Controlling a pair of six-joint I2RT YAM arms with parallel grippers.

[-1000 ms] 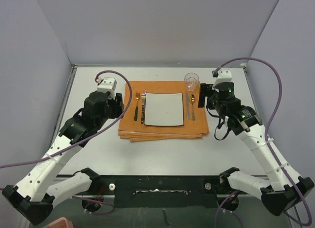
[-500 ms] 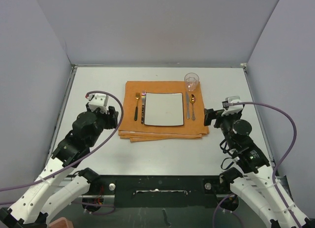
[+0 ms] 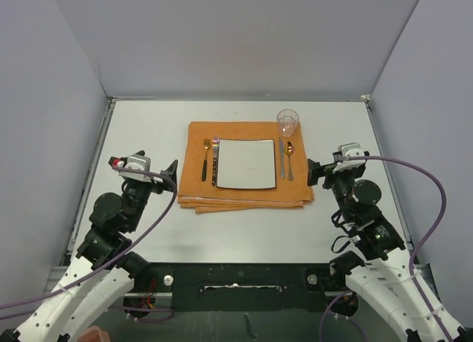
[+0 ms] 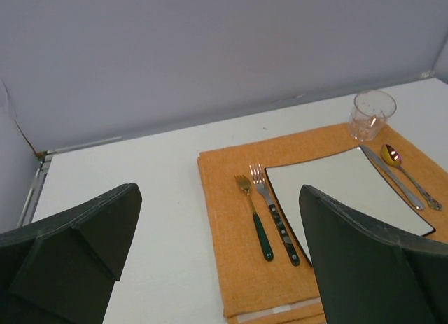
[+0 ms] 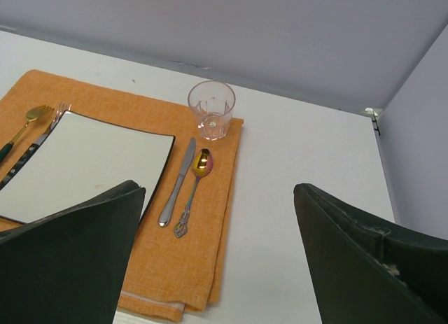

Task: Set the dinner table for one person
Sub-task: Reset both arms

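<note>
Overhead, setting: the bench (image 3: 148, 128) carries an orange mat (image 3: 196, 190) with a square plate (image 3: 245, 163) at its middle, the anchor for every other piece.
Overhead, cutlery: forks (image 3: 205, 159) lie left of the plate and the knife (image 3: 281, 161) and spoon (image 3: 290, 159) right of it. The glass (image 3: 287, 122) stands beyond the plate's far right corner, where a diner would reach.
Overhead, arms: the left tool (image 3: 166, 172) hangs well left of the plate and the right tool (image 3: 316, 173) right of it, both off the mat.
Left wrist: its fingers stand wide apart with nothing between them.
Right wrist: its fingers are likewise apart and empty; the knife lies just beside the plate.
Judgement: the setting looks complete, so neither tool needs a grip.
</note>
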